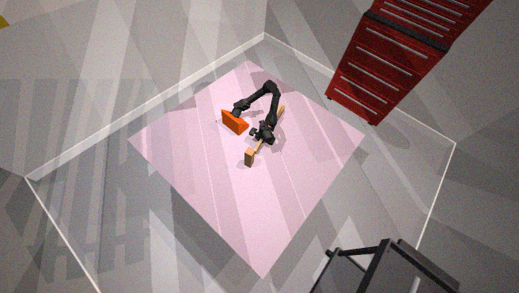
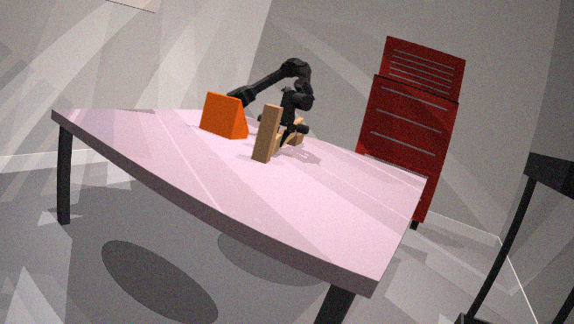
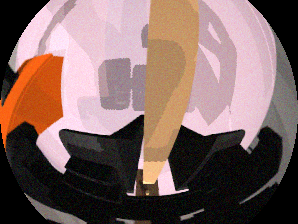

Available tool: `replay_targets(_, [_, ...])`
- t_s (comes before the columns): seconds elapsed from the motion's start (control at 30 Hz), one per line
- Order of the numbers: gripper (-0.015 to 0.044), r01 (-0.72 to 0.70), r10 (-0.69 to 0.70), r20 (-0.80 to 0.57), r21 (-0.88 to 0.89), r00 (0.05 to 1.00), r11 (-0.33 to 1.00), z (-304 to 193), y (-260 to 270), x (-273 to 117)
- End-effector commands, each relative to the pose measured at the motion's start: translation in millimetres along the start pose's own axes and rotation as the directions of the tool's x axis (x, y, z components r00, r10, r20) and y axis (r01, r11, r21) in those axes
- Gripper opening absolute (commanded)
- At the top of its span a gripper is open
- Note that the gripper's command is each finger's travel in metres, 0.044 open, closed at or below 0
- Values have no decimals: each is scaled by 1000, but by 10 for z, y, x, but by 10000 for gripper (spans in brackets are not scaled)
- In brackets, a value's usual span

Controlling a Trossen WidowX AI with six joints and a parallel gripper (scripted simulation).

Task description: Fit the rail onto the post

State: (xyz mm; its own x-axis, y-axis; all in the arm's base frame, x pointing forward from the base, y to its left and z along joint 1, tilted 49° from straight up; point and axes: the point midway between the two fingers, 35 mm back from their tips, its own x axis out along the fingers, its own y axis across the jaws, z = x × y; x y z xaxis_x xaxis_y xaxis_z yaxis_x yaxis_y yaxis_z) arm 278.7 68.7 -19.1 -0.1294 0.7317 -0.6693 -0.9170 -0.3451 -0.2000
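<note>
The black hand (image 1: 261,138) (image 2: 285,134) (image 3: 152,119) is clenched on the long, pale wooden rail (image 1: 258,146) (image 2: 290,137) (image 3: 169,75), one finger on either side. The rail slopes, its near end just beside the short brown wooden post (image 1: 248,157) (image 2: 266,134) (image 3: 140,178); whether the pegs enter its holes I cannot tell. Its far end shows above the low wooden block (image 2: 297,140), the bracket too small to make out. A bright orange wedge (image 1: 233,123) (image 2: 222,116) (image 3: 46,91) stands nearby on the pink bench (image 1: 263,222) (image 2: 306,206) (image 3: 85,55).
</note>
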Motion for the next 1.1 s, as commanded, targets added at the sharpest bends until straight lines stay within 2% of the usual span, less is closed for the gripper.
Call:
replay_targets(0.0, [6,1,-1,3,5,1000,1000,3,1,4])
replay_targets(1.07, [0,1,-1,3,5,1000,1000,-2,-12,-92])
